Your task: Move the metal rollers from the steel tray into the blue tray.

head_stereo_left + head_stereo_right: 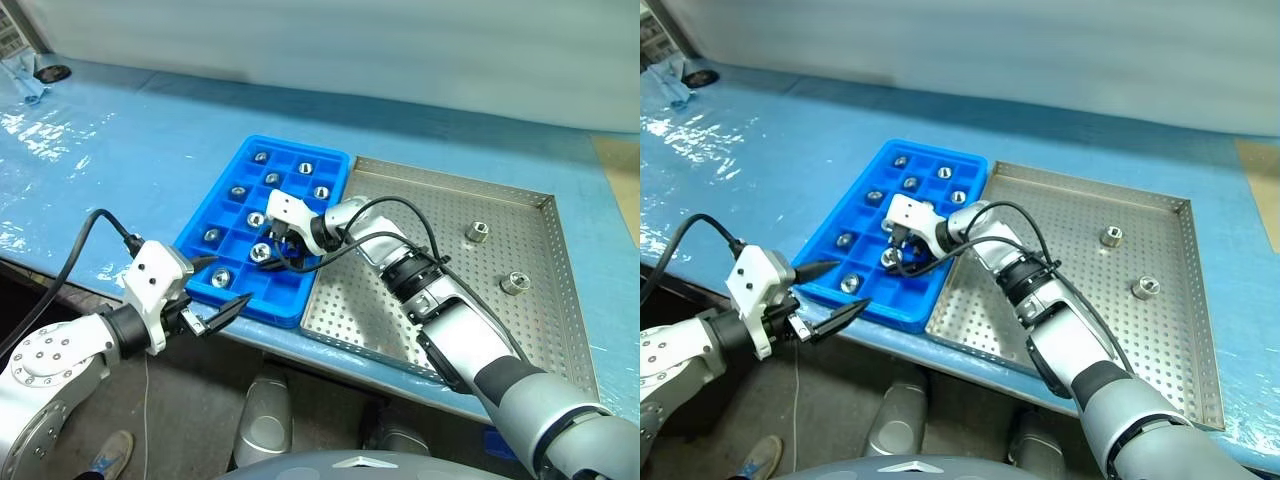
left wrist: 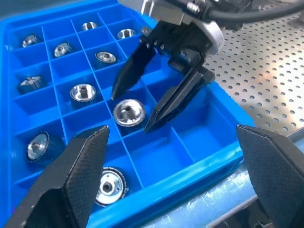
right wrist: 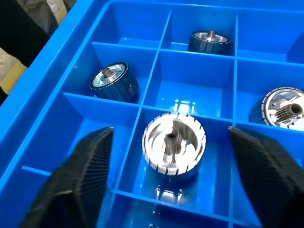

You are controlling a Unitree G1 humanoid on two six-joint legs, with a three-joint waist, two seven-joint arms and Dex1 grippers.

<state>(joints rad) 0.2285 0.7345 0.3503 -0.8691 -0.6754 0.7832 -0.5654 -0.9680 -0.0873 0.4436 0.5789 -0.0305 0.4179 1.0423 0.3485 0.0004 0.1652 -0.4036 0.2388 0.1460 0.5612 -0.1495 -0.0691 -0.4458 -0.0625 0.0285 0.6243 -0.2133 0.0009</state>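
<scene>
Rollers point(image 3: 174, 143) shiny, ribbed, hollow; right claw point(image 2: 137, 108) open above, left claw point(image 1: 222, 283) open, empty.

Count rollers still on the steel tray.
2. Both sit on the steel tray, on the side away from the blue tray: one roller toward the far rim, the other roller nearer the robot. The right arm may hide more.

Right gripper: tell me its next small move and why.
Probably lift the right gripper straight up out of the blue tray, then swing it to the steel tray. Its fingers stand open on either side of a roller that sits in a compartment, so that one looks delivered, and two rollers are still on the steel tray.
</scene>
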